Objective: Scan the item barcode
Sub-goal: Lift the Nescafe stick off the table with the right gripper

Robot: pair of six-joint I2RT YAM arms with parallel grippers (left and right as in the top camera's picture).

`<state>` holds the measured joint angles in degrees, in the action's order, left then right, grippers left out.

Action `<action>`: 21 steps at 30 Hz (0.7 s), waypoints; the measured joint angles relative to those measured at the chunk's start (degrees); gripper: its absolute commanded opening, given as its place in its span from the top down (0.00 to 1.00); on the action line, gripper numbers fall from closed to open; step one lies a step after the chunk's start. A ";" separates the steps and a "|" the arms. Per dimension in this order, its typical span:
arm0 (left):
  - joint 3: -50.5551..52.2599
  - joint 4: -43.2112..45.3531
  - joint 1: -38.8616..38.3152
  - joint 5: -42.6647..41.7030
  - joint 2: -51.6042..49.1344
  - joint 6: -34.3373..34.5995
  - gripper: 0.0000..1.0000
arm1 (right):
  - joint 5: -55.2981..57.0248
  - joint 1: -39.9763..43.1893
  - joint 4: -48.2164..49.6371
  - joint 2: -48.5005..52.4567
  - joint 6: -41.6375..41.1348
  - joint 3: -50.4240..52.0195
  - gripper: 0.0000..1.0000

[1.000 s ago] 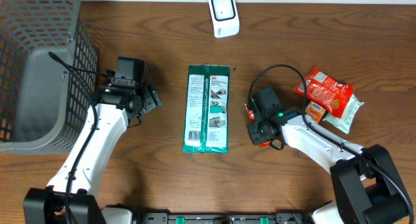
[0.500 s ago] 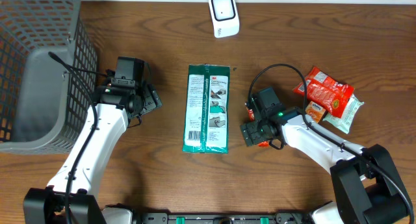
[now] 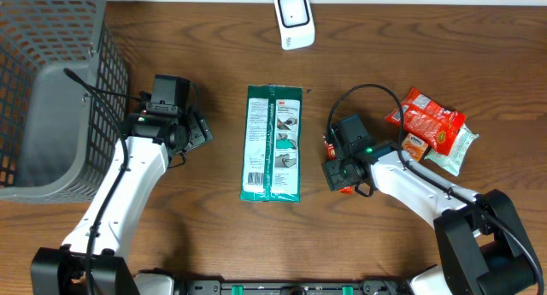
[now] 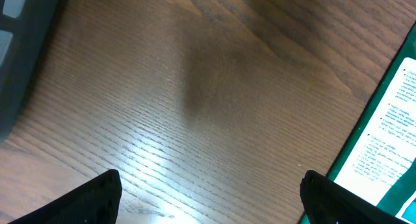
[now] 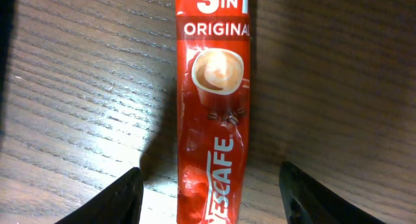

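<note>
Evidently the coffee sachet (image 5: 214, 120) was the item in hand: a narrow red stick of instant mix lying flat on the desk (image 3: 214, 235), lengthwise between the fingers of the right tool (image 5: 209, 185). That tool stood spread, one finger on each side of the stick with bare wood showing in both gaps, so nothing was pinched yet. The left tool (image 4: 211, 191) was spread wide over empty wood, just beside the edge of the green pack (image 3: 273, 143), and held nothing.

The sachet looked very light, thin and soft, with a glossy film skin that would likely be slippery and crease easily. Its powder filling would probably shift and let the stick droop if it were held by one end. The safest hold seemed to be across its narrow width near the middle, with a gentle pinch, keeping the printed faces uncovered. No barcode showed on the upper face, so it was probably underneath and would need turning toward the scanner (image 3: 293, 20), which stood well apart at the far edge of the desk.
</note>
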<state>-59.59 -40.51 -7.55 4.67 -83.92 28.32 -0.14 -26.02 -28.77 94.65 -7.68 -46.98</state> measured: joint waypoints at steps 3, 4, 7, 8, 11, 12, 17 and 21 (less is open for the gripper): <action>0.00 0.00 0.00 0.00 0.00 0.00 0.11 | 0.00 0.00 0.00 0.00 0.02 0.00 0.41; 0.00 0.00 0.00 0.00 0.00 0.00 0.11 | 0.02 0.00 -0.02 0.02 0.02 0.00 0.42; 0.00 0.00 0.00 0.00 0.00 0.00 0.11 | 0.02 0.00 -0.09 0.02 0.00 0.00 0.58; 0.00 0.00 0.00 0.00 0.00 0.00 0.11 | 0.02 0.00 -0.13 0.02 0.31 0.00 0.64; 0.00 0.00 0.00 0.00 0.00 0.00 0.11 | -0.13 0.00 -0.31 0.04 0.31 0.00 0.80; 0.00 0.00 0.00 0.00 0.00 -0.02 0.11 | -0.13 0.00 -0.31 0.07 0.15 0.00 0.83; 0.00 0.00 0.00 0.00 0.00 0.00 0.11 | -0.90 -0.02 -0.28 0.11 -0.17 0.00 0.99; 0.00 0.00 0.00 0.00 0.00 0.00 0.11 | -2.08 0.00 -1.57 -0.11 -0.33 -0.35 0.99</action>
<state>-59.59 -40.51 -7.55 4.67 -83.92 28.32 -2.22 -26.02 -30.35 94.54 -8.01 -47.33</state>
